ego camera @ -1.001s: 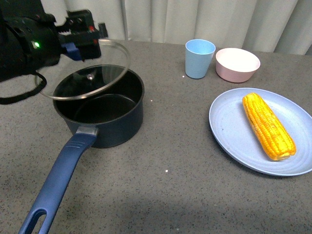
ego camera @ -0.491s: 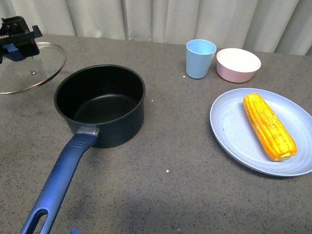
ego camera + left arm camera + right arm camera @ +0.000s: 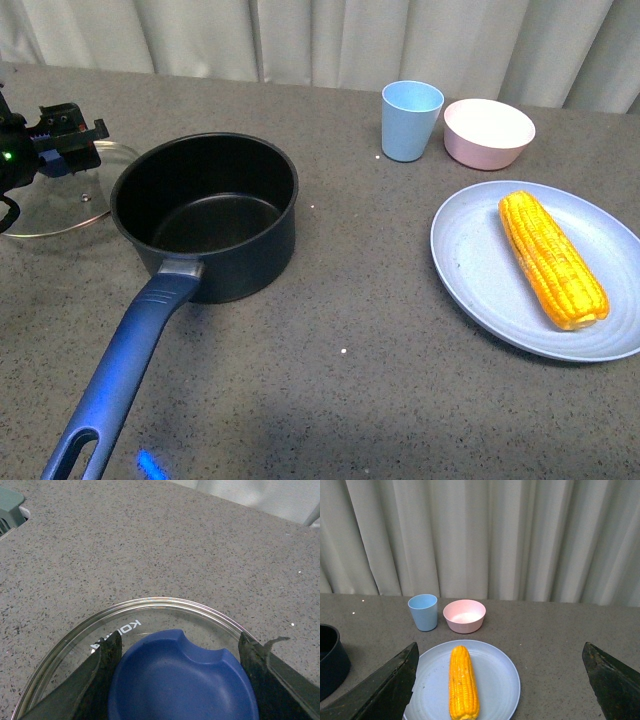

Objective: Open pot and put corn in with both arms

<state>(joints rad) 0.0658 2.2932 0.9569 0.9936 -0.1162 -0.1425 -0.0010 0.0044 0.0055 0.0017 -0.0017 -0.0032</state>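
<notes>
Grey speckled bench [image 3: 380,330], backed by a pale pleated curtain [image 3: 400,40]. The pot [image 3: 205,215] stands uncovered on the left half of the bench, its black inside empty, and its long blue handle [image 3: 120,370] runs toward the near left corner of the front view. A light blue plate [image 3: 470,260] lies on the right half, well apart from the pot.

The glass lid [image 3: 60,205] sits low just to the left of the pot, its right edge hidden behind the pot's wall; whether it rests on the bench cannot be told. The left hand [image 3: 65,135], green light lit, is clenched on the lid. In the left wrist view its two fingers [image 3: 107,655] press either side of the blue knob [image 3: 180,680].

The corn [image 3: 552,258] lies lengthwise on the middle of the plate, its blunt end toward the robot. The right hand [image 3: 500,646] hangs back from the near side of the plate, released and empty, its fingers [image 3: 390,685] spread wide.

A pink bowl [image 3: 488,132] and a light blue cup [image 3: 410,120] stand side by side beyond the plate, the cup on the left.
</notes>
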